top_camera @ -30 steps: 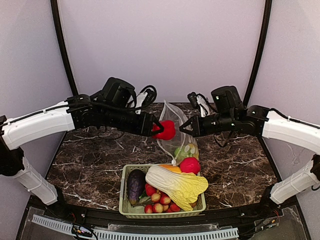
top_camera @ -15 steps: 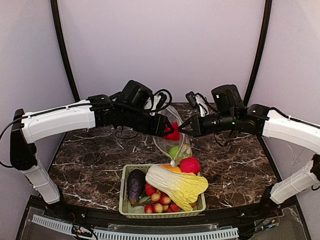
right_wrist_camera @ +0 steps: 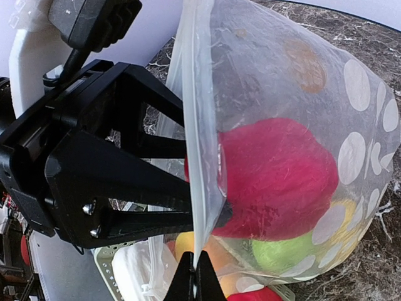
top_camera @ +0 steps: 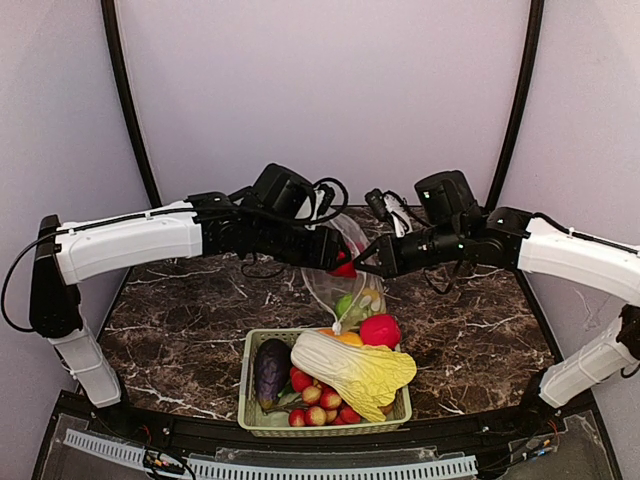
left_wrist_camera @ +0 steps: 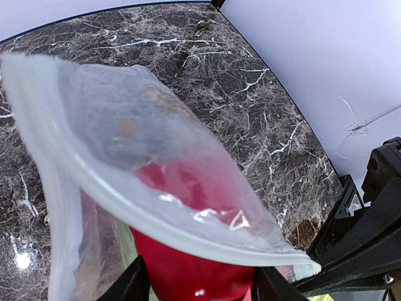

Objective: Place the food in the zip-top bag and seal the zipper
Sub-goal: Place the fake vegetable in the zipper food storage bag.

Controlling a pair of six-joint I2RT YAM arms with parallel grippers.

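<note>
The zip-top bag [top_camera: 352, 292], clear with white dots, hangs over the table with its mouth facing left. My right gripper [top_camera: 376, 263] is shut on the bag's mouth edge along the zipper [right_wrist_camera: 198, 157]. My left gripper [top_camera: 338, 262] reaches into the mouth, its fingers closed around the red bell pepper [left_wrist_camera: 188, 263], which is inside the bag [right_wrist_camera: 276, 179]. A green apple [right_wrist_camera: 283, 254] and a yellow lemon [top_camera: 371, 299] lie at the bag's bottom. The magenta fruit [top_camera: 380, 330] and the napa cabbage [top_camera: 355, 368] rest in the basket.
The pale green basket [top_camera: 255, 418] stands at the table's near edge, right under the bag. It also holds a purple eggplant [top_camera: 270, 370], an orange fruit [top_camera: 340, 337] and several small red fruits [top_camera: 318, 402]. The dark marble table [top_camera: 180, 320] stretches to both sides.
My left gripper has carried the red pepper rightward through the bag's mouth into the bag. The right gripper kept its pinch on the bag's edge and shifted slightly left.
</note>
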